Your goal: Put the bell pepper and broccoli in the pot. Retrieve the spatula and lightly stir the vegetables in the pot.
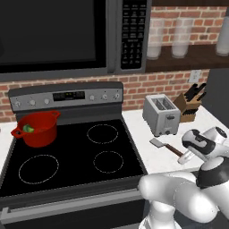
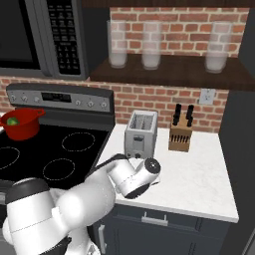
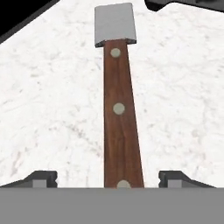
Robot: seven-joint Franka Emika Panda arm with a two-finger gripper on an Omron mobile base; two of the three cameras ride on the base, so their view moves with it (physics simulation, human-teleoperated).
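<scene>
The pot [image 1: 37,129] sits on the stove's back left burner with something green inside. Right of the stove, the spatula [image 3: 117,105] lies flat on the counter [image 3: 48,100]; the gripper [image 3: 111,178] straddles its handle, jaws wide, not yet gripping. Stirring remains.

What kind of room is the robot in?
It looks like a home kitchen. There is a black stove with a red pot on one burner, a microwave mounted above it, and a silver toaster beside a knife block on the white counter.
</scene>
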